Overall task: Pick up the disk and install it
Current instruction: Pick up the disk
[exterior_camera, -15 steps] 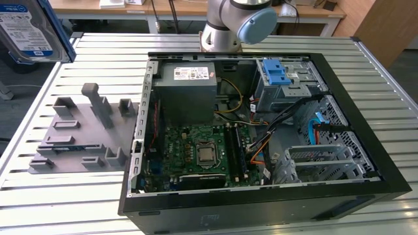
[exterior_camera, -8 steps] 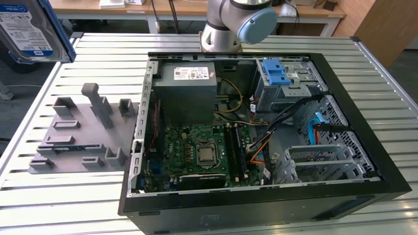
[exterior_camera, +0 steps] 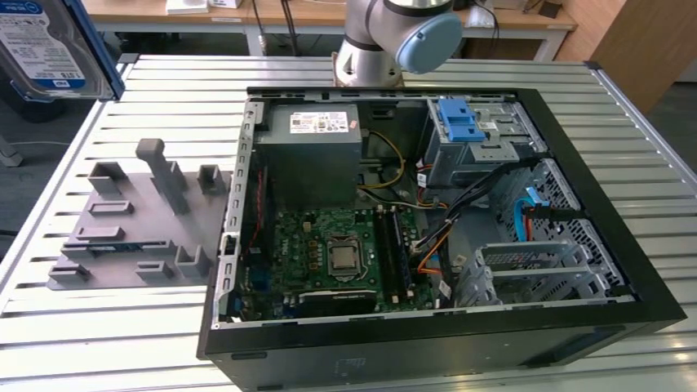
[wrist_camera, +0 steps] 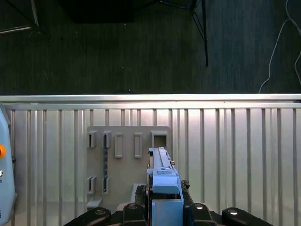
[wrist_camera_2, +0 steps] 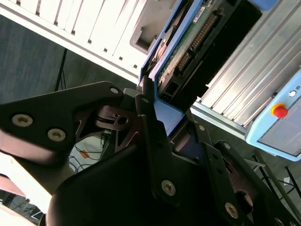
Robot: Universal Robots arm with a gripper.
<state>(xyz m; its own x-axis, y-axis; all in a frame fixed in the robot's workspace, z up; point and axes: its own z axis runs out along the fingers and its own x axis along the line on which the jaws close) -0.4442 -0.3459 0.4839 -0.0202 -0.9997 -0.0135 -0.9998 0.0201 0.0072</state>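
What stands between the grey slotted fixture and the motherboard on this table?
The computer case's upright metal side wall, seen in the exterior view, separates the grey slotted fixture from the motherboard.

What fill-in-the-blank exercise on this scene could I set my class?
The hand is ____ on the disk.
The disk's plastic carrier is ____ in colour.
In the exterior view, the grey fixture lies to the exterior view's ____ of the open computer case.
Missing words: shut; blue; left.
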